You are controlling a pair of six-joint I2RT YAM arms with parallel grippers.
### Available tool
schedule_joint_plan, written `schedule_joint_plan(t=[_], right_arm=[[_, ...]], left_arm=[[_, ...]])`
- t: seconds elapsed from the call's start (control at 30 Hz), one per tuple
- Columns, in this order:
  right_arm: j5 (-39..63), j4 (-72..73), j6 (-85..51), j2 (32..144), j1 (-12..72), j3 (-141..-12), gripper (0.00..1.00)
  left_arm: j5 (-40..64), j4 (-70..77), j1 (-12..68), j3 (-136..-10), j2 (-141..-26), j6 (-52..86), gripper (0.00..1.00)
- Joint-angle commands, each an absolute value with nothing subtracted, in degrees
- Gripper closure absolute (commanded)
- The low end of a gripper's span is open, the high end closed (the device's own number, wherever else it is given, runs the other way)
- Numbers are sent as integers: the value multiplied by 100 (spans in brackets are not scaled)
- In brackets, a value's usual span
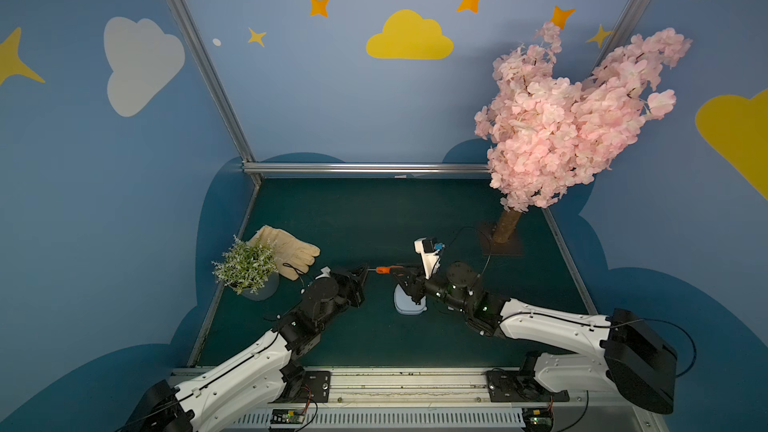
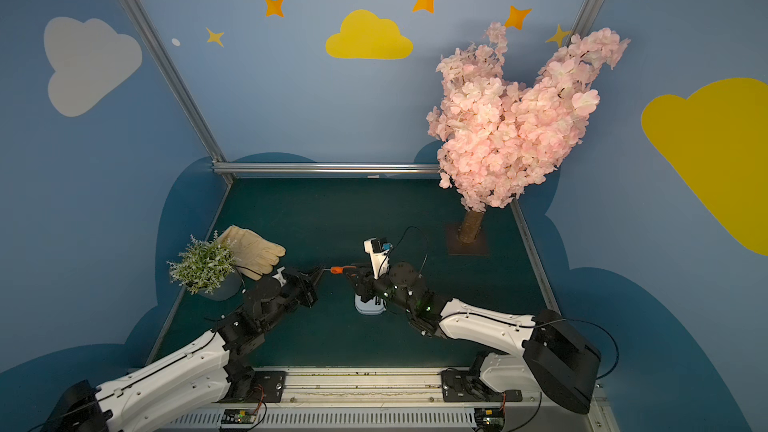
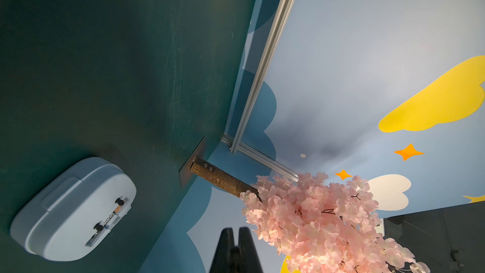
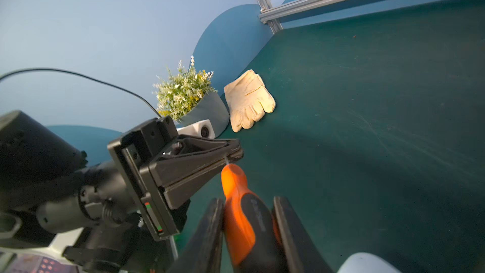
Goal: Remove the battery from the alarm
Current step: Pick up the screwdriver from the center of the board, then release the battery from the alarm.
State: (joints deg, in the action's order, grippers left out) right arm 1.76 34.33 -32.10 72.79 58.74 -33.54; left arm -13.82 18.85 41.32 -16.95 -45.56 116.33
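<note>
The dark green tabletop (image 1: 353, 218) is carrying four things and is showing faint pale scuffs in the wrist views. The pale blue alarm (image 1: 405, 307) is lying face down near the middle, its back turned up. A cream glove (image 1: 291, 249) is lying flat toward the left edge, fingers pointing inward. A potted plant (image 1: 247, 265) is standing just in front of it, its leaves overlapping the cuff in both top views. A pink blossom tree (image 1: 507, 224) is standing on a dark base plate (image 1: 505, 248) toward the right.
</note>
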Motion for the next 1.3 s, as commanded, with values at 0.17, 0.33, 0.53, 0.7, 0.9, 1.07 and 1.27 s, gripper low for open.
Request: schedule_joint_plan(t=[0.17, 0.33, 0.53, 0.7, 0.9, 1.07, 1.27], right_arm=[[-300, 2586, -3621, 7056, 5912, -3820, 100], [-1156, -105, -3696, 6267, 5817, -4378, 100], [-1380, -1755, -3385, 5405, 5619, -4421, 100], [-1613, -2765, -3222, 4935, 5513, -4528, 100], [-1495, -3336, -2892, 5006, 5517, -4808, 100], [-1424, -3591, -3032, 5212, 5512, -5001, 100], [-1486, -4382, -3618, 5805, 5511, -5537, 100]], left_arm=[[-1667, 313, 4166, -2081, -3821, 10973, 41], [-2247, -1458, 4157, -2373, -3063, 10071, 0], [-2247, -1852, 4113, -2073, -2697, 9059, 0], [-1797, -1794, 4073, -2269, -3333, 8019, 0], [-1113, -1770, 4061, -2980, -4612, 6911, 0], [-616, -1725, 4059, -3266, -5302, 6603, 0], [-307, -1457, 4067, -3270, -5689, 6488, 2]])
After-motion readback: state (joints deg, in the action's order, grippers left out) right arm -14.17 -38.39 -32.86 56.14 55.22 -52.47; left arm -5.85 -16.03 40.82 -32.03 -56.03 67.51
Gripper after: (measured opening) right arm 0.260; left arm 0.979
